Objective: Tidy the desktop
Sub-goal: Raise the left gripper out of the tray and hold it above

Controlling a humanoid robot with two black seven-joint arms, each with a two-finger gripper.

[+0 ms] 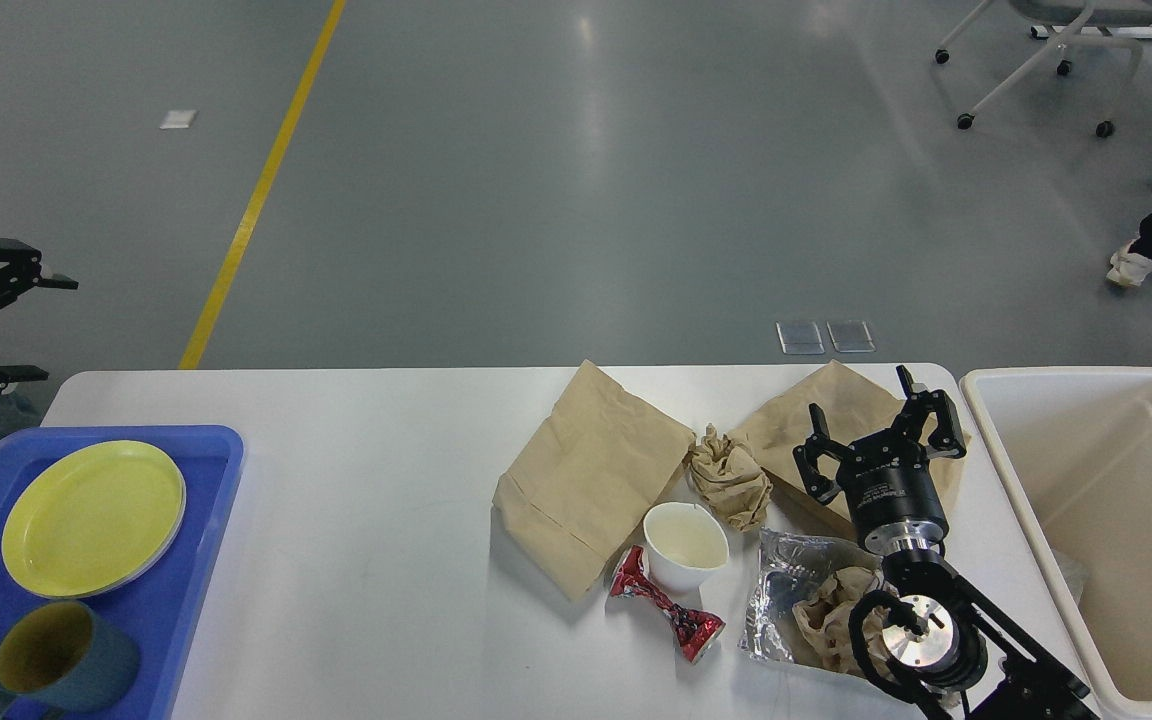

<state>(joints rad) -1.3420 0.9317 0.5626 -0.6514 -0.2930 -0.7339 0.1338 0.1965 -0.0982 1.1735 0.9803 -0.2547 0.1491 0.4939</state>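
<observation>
White, rounded desktop [366,520], litter-strewn

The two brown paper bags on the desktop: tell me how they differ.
The left paper bag lies in full view, a long rectangle with a folded bottom seam, while the right paper bag is partly hidden behind the right gripper, whose jaws stand open. The left paper bag looks smoother; the right paper bag is more creased. Both are brown, flattened, and lie on the desktop beside the crumpled paper ball.
</observation>
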